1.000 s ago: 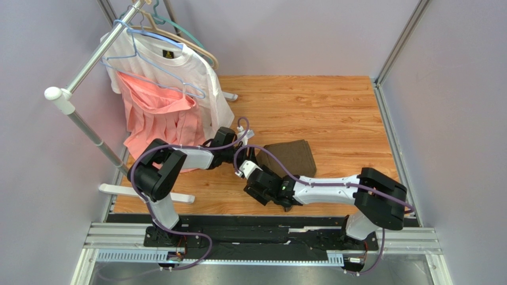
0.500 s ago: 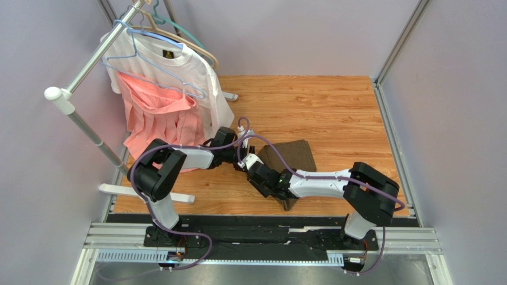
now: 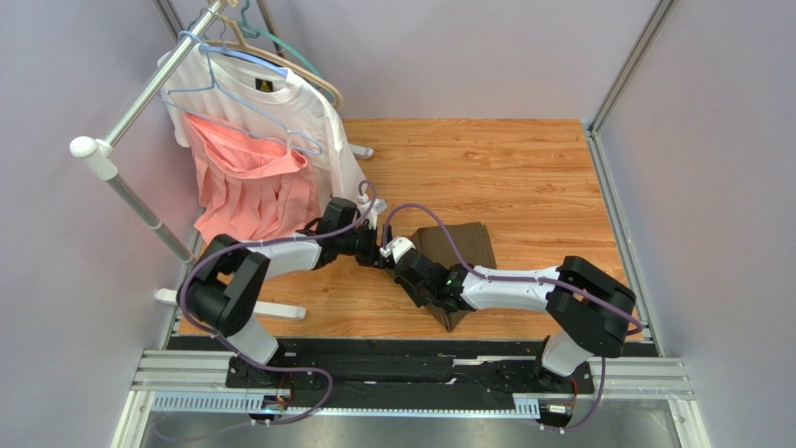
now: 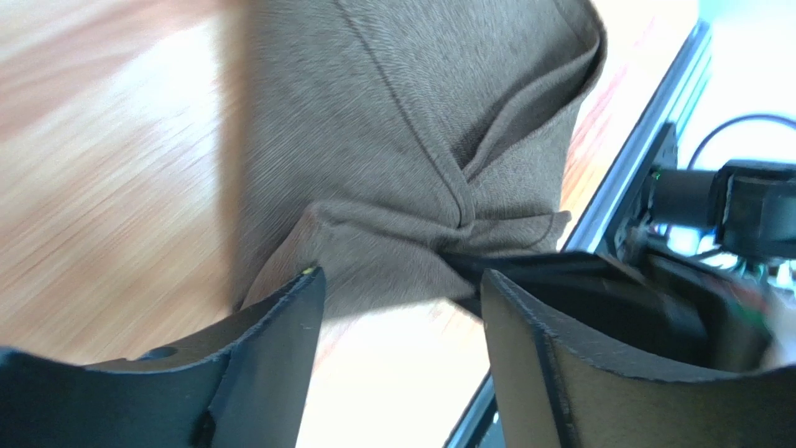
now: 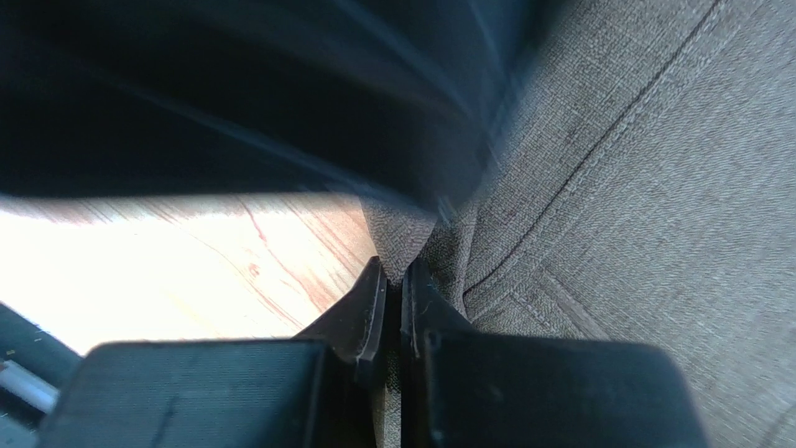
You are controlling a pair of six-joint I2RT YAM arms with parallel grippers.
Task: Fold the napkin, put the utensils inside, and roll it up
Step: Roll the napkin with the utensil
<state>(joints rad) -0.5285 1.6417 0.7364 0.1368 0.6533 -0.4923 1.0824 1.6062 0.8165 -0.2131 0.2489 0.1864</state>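
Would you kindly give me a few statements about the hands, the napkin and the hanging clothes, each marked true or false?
1. The right hand is shut on a fold of the napkin. True.
2. The left hand is clamped on the napkin. False: its fingers stand apart and grip nothing.
3. The napkin lies flat and fully spread. False: it is bunched and creased where the right hand pinches it.
4. A white T-shirt hangs on the rack. True.
5. A pink garment lies folded on the napkin. False: the pink garment hangs on the rack beside the T-shirt.
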